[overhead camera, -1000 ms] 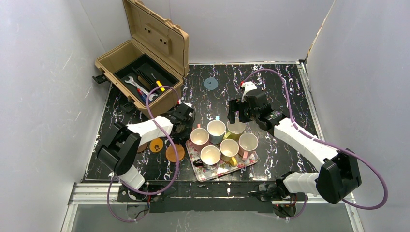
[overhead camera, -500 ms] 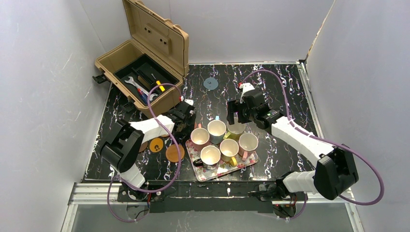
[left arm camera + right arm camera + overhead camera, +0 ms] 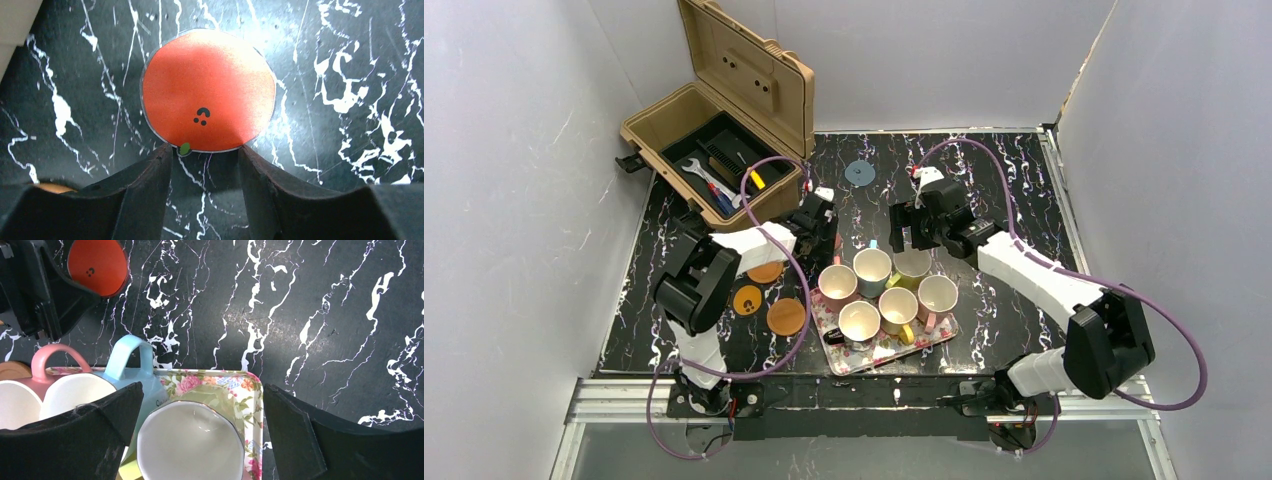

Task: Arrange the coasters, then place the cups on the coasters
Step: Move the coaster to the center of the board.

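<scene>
A red coaster lies flat on the black marble table, its near edge just beyond the tips of my left gripper, which is open with only bare table between the fingers. The same red coaster shows at the top left of the right wrist view. My right gripper hangs open above a yellow-green cup at the tray's far corner. Several cups stand on the floral tray. A blue-grey coaster lies far back. Three orange-brown coasters lie left of the tray.
An open tan toolbox with tools stands at the far left, close to my left arm. A pink cup and a blue cup crowd beside my right gripper's left finger. White walls enclose the table.
My left gripper has moved away from the near edge toward the far side, uncovering an orange coaster beside its arm. The right gripper has shifted slightly left and farther back.
</scene>
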